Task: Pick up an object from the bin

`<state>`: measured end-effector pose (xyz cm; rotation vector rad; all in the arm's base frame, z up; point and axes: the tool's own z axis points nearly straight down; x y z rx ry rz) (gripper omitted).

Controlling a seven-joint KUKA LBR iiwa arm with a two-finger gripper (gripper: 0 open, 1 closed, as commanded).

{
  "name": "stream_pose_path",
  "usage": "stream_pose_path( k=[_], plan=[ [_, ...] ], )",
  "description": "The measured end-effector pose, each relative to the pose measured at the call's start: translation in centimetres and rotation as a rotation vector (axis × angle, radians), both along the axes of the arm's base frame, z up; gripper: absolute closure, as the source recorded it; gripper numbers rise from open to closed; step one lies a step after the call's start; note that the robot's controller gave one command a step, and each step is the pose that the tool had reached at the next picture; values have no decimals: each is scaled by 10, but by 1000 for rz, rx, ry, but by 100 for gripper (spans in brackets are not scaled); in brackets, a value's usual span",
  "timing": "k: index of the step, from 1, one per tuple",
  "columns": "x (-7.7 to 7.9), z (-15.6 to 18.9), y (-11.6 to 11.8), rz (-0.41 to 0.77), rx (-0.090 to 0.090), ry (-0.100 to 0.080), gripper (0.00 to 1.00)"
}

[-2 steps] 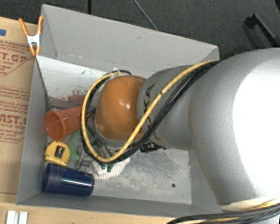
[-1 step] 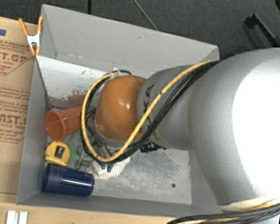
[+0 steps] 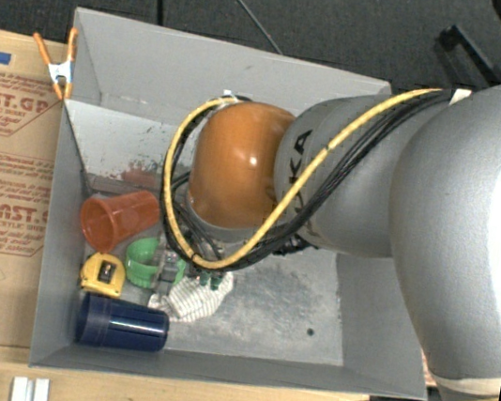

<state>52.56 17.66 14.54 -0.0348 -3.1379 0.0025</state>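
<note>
Big grey arm (image 3: 441, 198) comes in from view-right. The gripper (image 3: 186, 272) is low in the bin (image 3: 303, 342), tucked under the orange wrist cover (image 3: 238, 159) & cable loop (image 3: 172, 193). These hide it, so can't tell how wide it's open or whether it has hold of anything.

Closest to gripper: white mesh wad (image 3: 198, 300) directly on its view-lower side, & green round piece (image 3: 140, 257) just view-left. Can't tell which of the 2 it's on.

Next out, view-left & a bit lower: yellow tape measure (image 3: 102, 273), up against the green piece. View-left & a bit higher: orange cup (image 3: 119, 217) on its side, wide end to view-left.

Farthest, view-lower-left: dark blue cylinder (image 3: 120, 324) lying on its side, just below the tape measure, near bin's front wall.

Bin floor view-right of gripper: grey metal w/ scuffs.
</note>
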Motion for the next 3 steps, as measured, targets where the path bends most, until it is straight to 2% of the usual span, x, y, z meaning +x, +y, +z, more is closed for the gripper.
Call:
stream_pose_path(
  k=[1, 2, 3],
  plan=[
    [-14, 49, 4, 39, 1, -2, 100],
    [3, 113, -7, 50, 2, -2, 100],
    [8, 135, -9, 51, 1, -4, 100]
  ],
)
